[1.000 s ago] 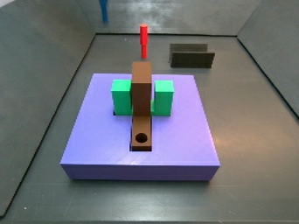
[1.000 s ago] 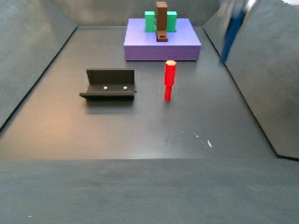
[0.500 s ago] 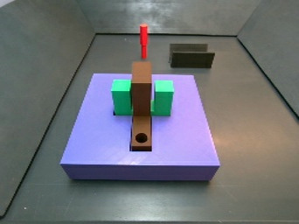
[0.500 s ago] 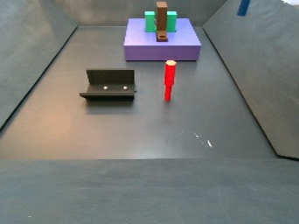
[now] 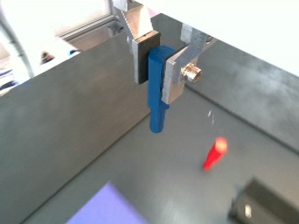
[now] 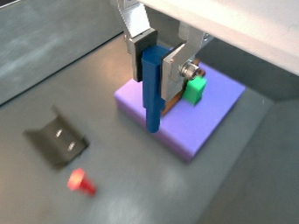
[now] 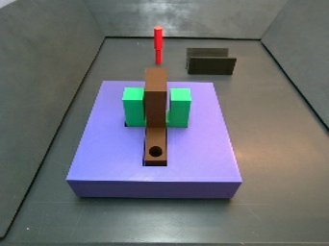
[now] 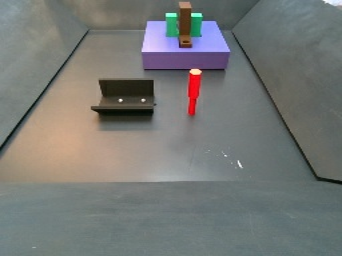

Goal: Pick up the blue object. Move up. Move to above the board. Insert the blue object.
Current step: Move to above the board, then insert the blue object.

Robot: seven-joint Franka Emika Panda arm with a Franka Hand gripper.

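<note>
Wrist views both show the claw (image 5: pixel 160 63) pinching the blue object (image 5: pixel 156 86) near its top end, silver fingers (image 5: pixel 180 72) flat against its sides, most of the peg hanging free below. That grip looks deliberate: a long exposed lower end is what has to enter the hole, and holding it upright keeps it lined up with the hole axis. Claw and peg are out of frame in both side views, so they sit high above the floor; lift is done by my read, transit to above the board comes next. In a wrist view the peg hangs in front of the lavender slab (image 6: pixel 198 131), but not yet over the hole as far as I can tell. The board (image 7: pixel 156 115) lies along the slab, clamped by the green block (image 7: pixel 133 106) so it shouldn't shift under insertion force; hole (image 7: pixel 156 152) is at the free end, clear of the clamp. Red peg (image 8: pixel 193 92) stands upright on the floor beside the fixture (image 8: pixel 126 96), well apart from the insertion path. Risk: slight tilt of the peg at the hole.
</note>
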